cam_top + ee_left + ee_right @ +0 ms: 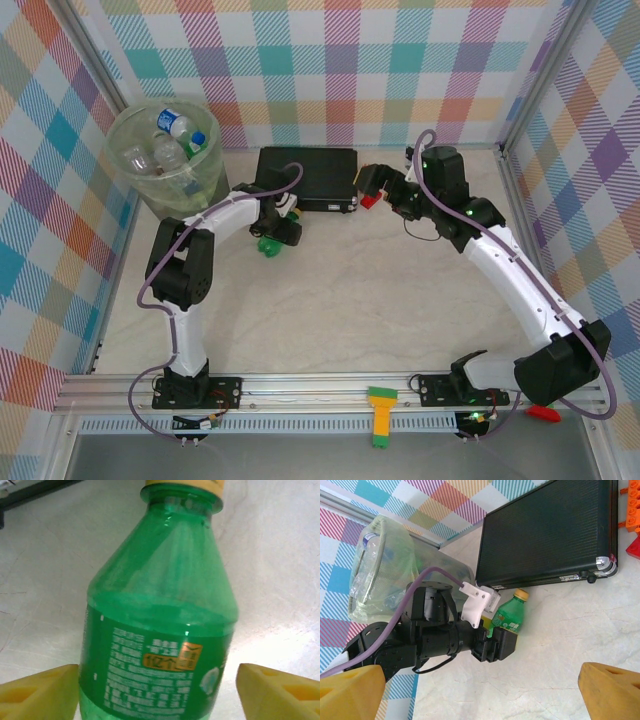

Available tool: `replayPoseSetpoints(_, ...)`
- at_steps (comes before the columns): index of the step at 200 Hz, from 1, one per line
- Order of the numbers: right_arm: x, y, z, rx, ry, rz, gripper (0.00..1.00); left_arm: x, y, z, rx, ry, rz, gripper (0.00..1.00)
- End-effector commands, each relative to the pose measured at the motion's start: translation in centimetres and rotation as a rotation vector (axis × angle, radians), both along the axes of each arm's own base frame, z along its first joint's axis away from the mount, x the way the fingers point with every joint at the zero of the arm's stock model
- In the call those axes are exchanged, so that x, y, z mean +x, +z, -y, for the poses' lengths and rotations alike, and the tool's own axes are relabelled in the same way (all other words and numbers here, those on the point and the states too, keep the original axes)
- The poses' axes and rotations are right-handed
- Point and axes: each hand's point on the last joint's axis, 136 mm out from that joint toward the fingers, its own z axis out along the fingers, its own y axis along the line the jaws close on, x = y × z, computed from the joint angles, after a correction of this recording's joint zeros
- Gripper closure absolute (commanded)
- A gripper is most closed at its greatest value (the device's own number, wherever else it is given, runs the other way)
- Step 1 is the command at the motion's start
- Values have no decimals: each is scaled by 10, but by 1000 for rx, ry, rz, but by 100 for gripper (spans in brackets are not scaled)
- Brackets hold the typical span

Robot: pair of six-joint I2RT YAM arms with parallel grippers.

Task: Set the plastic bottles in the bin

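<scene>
Spanning a booth of plaid walls [330, 60], the pale marbled table [350, 300] bears a green bottle [160, 630] just nearer than the black case [306, 178]. The bottle's base is in view. The left gripper [157, 680] is spread around it, one finger touching and the other a sliver off. Left of the case, the bin [150, 195] holds clear bottles [172, 122]. The right gripper [480, 687] gapes wide, empty.

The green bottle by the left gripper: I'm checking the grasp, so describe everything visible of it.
The green bottle is translucent plastic with a yellow cap and a green label bearing white print and an orange patch. It sits between the left gripper's open jaws, near the black case, cap toward it; one jaw looks touching, the other just apart.
</scene>
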Motion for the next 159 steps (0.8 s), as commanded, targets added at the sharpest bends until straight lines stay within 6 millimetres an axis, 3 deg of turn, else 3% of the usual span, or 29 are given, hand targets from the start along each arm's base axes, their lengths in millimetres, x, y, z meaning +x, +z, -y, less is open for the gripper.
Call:
replayPoseSetpoints(1, -5, 15, 0, 19, -1, 38, 1, -6, -5, 1, 15, -9, -34, 25)
replayPoseSetpoints(37, -9, 19, -6, 30, 35, 50, 1, -9, -3, 3, 7, 3, -46, 36)
replayPoseSetpoints(79, -15, 25, -21, 62, 117, 76, 1, -4, 33, 13, -70, 44, 25, 45)
replayPoseSetpoints(121, -21, 37, -31, 71, 176, 124, 1, 0, 92, 21, -178, 116, 135, 47)
replayPoseSetpoints(159, -21, 48, -36, 81, 195, 167, 1, 3, 164, 21, -286, 191, 270, 48)
